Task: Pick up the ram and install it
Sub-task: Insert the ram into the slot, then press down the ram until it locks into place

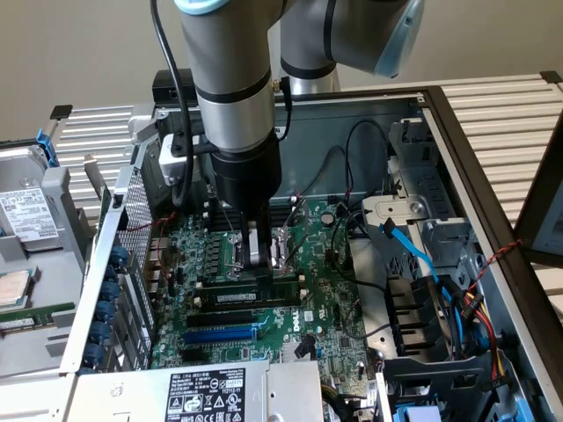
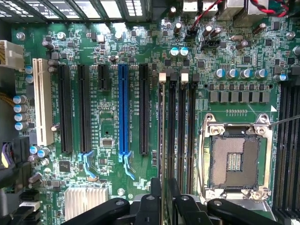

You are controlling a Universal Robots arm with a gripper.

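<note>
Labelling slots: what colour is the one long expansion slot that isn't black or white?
Blue, clearest in the wrist view.

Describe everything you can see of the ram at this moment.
The ram is a long, thin stick with a white sticker on its dark side face. It stands on edge in one of the black memory slots on the green motherboard, beside the processor socket. From the wrist view it shows edge-on as a narrow line. The gripper hangs right over one end; whether they touch cannot be told.

The end effector (image 1: 260, 257) hides part of the ram (image 1: 230, 283) beneath it. Label text on the ram is too small to read. The motherboard (image 2: 112, 126) is cut off at the wrist view's edges.
</note>
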